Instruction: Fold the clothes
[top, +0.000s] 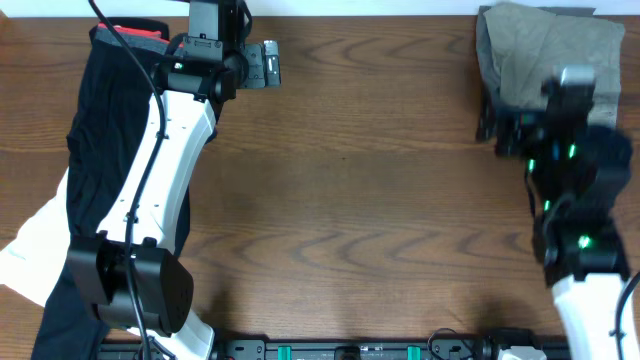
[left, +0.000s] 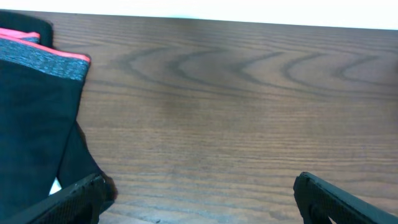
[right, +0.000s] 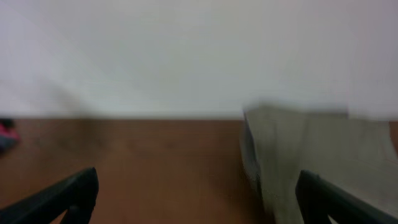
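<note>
Overhead, the folded khaki trousers (top: 550, 45) lie at the worktop's (top: 380, 200) far right corner, and a dark garment (top: 90, 150) with a grey-and-pink waistband sprawls along its left edge. The left wrist view shows the left gripper (left: 202, 190) spread wide over bare wood, holding nothing, with the dark garment beside its left finger. The blurred right wrist view shows the right gripper (right: 198, 190) equally wide and empty, the trousers ahead to the right.

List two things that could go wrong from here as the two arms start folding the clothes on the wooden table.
1. The folded khaki-green cotton garment lies at the far right corner of the brown wooden table. The open right gripper, close by, might push it over the edge.
2. The black fabric garment with a grey, pink-edged waistband lies under the left arm, so that arm could snag and drag it.
</note>
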